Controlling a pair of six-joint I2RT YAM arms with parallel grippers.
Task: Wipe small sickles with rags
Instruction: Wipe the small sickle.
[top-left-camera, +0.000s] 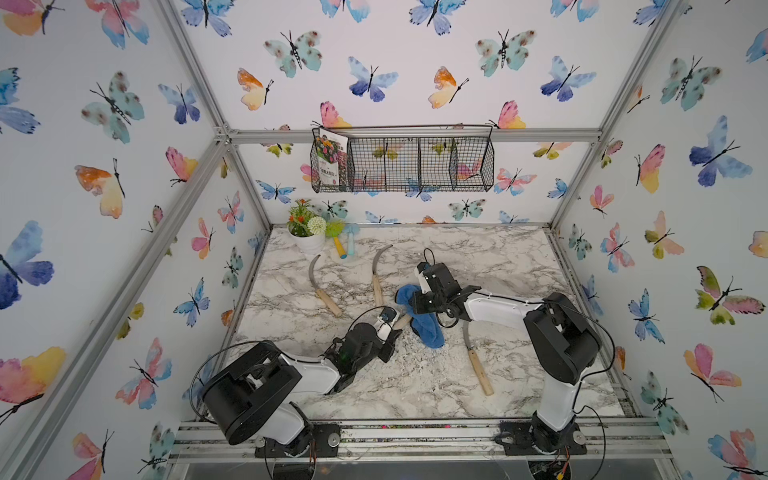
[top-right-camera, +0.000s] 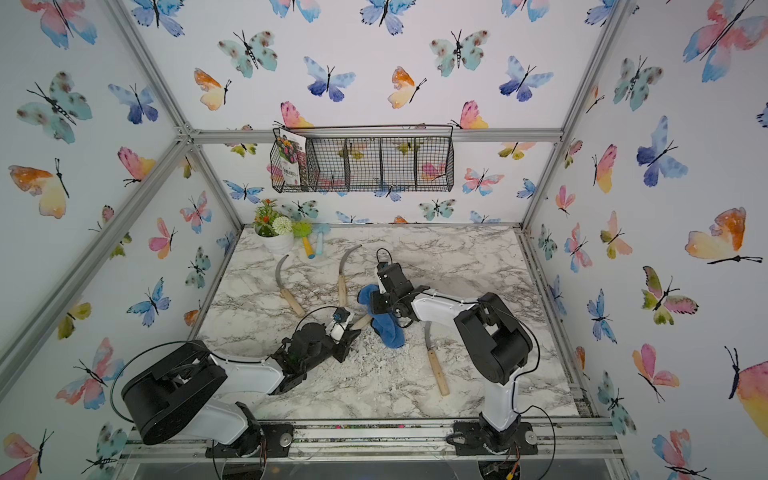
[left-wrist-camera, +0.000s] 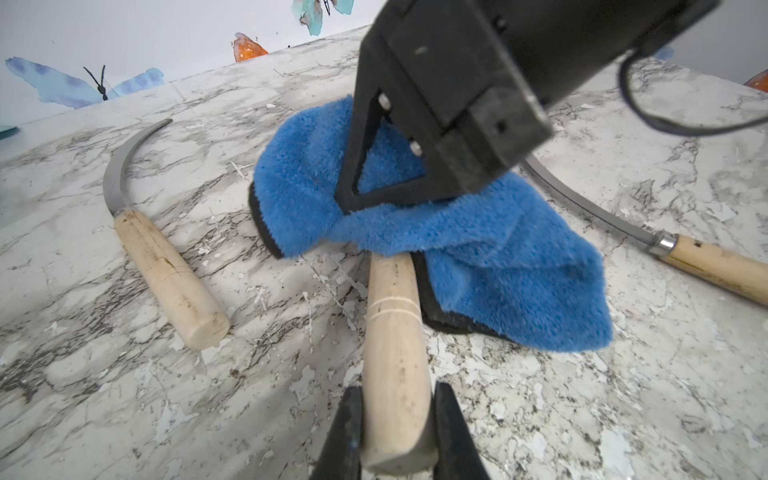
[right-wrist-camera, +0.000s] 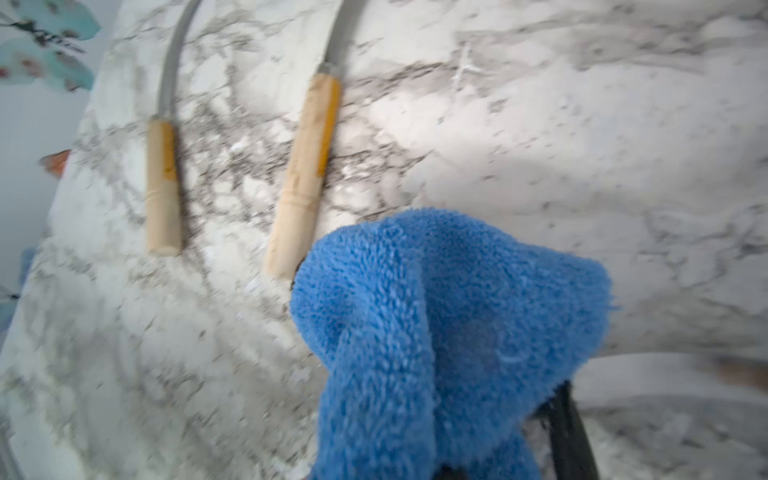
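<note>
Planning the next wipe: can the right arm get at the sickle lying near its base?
Likely yes: that sickle lies uncovered beside the arm, but the right tool is shut on the rag.

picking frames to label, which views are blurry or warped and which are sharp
Right wrist view: motion-blurred, the rag and the sickle handle beside it smeared. Left wrist view: sharp on the rag and the gripped handle, mild shadows. Both top views: crisp, evenly lit, frame posts splayed by the wide lens.
</note>
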